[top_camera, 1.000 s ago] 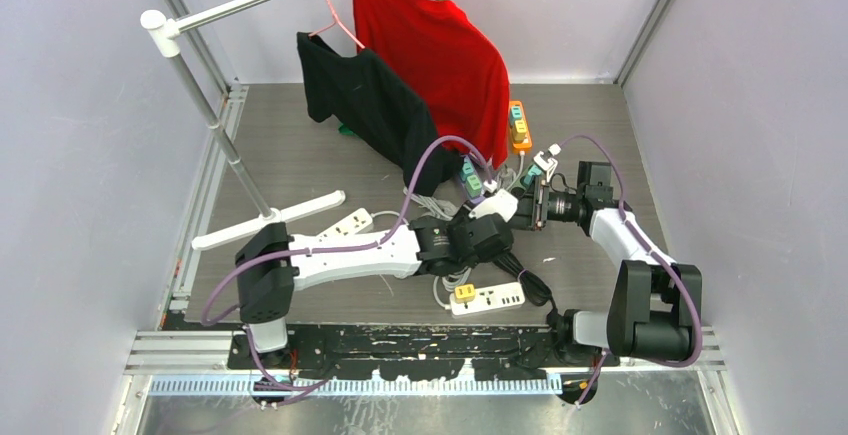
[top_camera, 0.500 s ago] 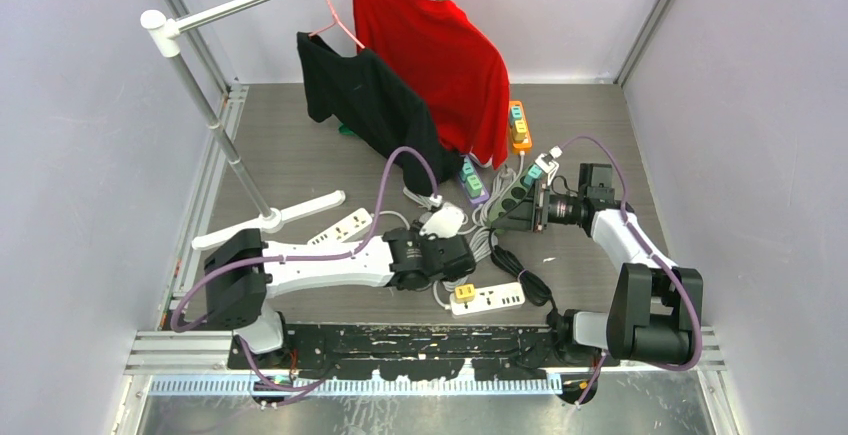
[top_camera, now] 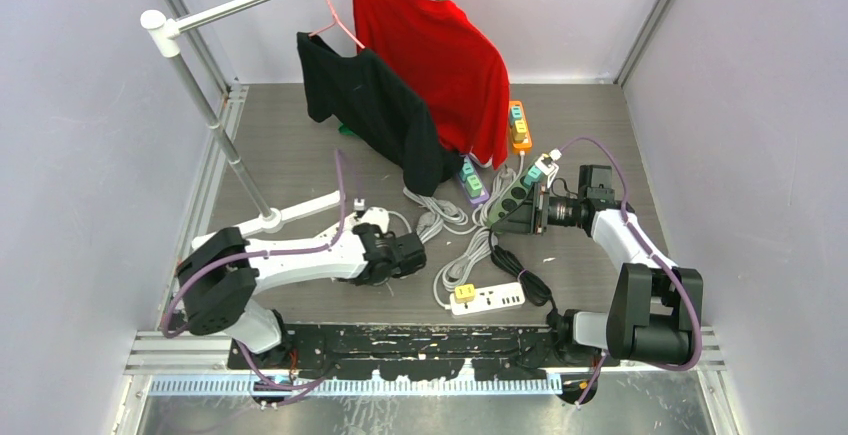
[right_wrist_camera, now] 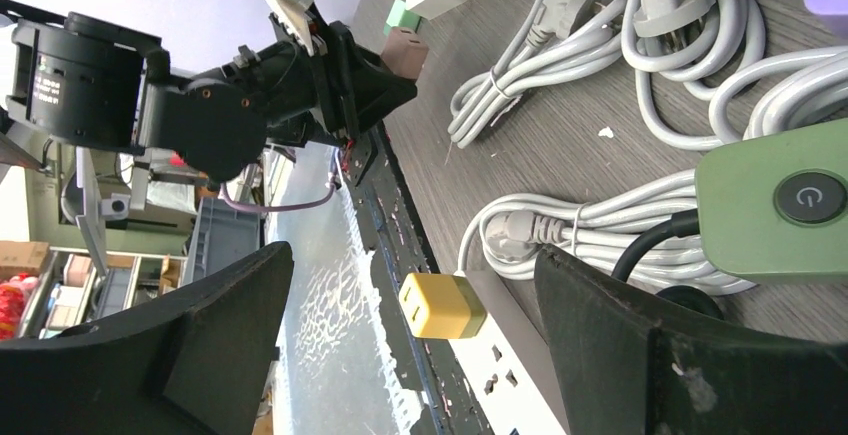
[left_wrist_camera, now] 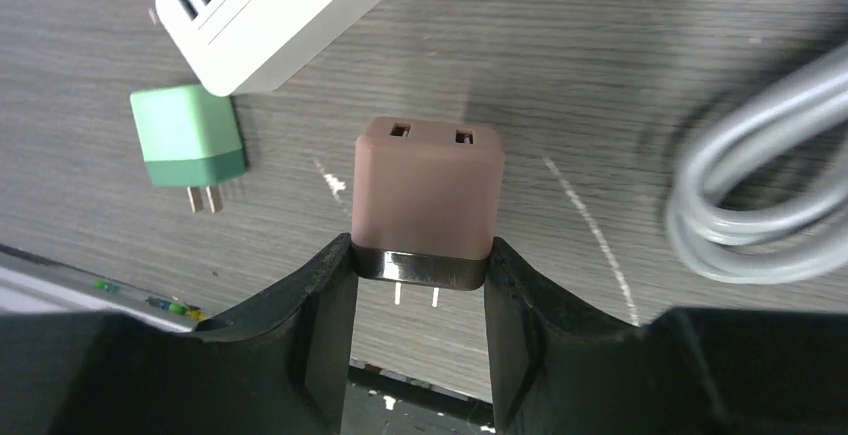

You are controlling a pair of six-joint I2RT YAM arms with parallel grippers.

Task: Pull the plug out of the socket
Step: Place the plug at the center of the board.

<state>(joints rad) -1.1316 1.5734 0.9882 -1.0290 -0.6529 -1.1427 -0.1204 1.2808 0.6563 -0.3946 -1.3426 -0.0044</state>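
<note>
Our left claw (left_wrist_camera: 418,257) pinches a dusty-pink cube plug (left_wrist_camera: 428,185) by its flat sides, unplugged, above the grey counter (left_wrist_camera: 650,65). We judge it light, rigid, slick. Right claw (right_wrist_camera: 412,253), at three o'clock, gapes empty.

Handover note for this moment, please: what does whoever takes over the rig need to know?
Left tool: shut on the pink plug, prongs bare, held above the table.
Right tool: open, holding nothing, by the green power strip.
Done: the pink plug is out of any socket.
Left: set it down, perhaps near the loose green plug. A yellow plug still sits in the front white strip, if that counts.
</note>
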